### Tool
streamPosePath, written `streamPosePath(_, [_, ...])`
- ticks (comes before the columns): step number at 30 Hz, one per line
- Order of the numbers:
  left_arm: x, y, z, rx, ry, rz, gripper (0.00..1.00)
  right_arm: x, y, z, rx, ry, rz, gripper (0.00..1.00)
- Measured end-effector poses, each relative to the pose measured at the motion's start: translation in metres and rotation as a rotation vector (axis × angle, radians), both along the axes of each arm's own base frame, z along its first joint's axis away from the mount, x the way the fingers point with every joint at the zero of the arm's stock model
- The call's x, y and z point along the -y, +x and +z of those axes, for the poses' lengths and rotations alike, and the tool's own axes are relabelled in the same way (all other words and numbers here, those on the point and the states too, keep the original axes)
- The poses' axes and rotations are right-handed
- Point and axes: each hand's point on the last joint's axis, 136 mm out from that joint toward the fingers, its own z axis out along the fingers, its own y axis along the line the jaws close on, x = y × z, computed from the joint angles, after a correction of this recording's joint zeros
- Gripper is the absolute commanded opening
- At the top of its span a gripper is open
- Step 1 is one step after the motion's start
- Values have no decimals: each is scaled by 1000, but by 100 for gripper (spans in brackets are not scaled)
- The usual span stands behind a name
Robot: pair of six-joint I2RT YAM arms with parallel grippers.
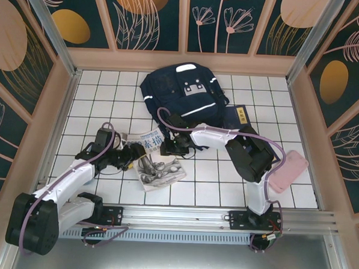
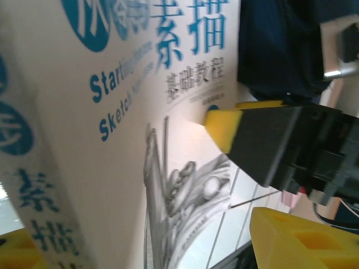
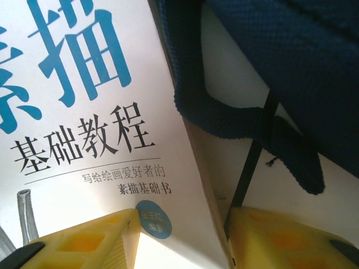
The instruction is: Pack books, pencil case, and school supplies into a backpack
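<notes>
White-blue book (image 1: 156,159) between end effectors; backpack (image 1: 184,92) beyond

The white-and-blue book (image 2: 112,140) carries large blue characters "素描" at the top of the left wrist view, with "Start…" and "Sketch…" in blue Latin letters cut off below at left. In the right wrist view its cover (image 3: 84,140) reads "基础教程" in black at left, above smaller "写给绘画爱好者的素描基础书".

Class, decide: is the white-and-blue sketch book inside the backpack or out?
Out. The sketch book lies on the tiled table beside the backpack.
</notes>
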Motion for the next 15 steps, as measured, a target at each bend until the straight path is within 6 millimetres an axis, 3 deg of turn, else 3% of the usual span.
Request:
streamPosePath(6, [0,0,-11,-34,17,-10,54,0,0,-1,-6,7,-8,47])
streamPosePath(15, [-8,8,-10,-17,103,-4,19,0,1,1,1,20,-19,52])
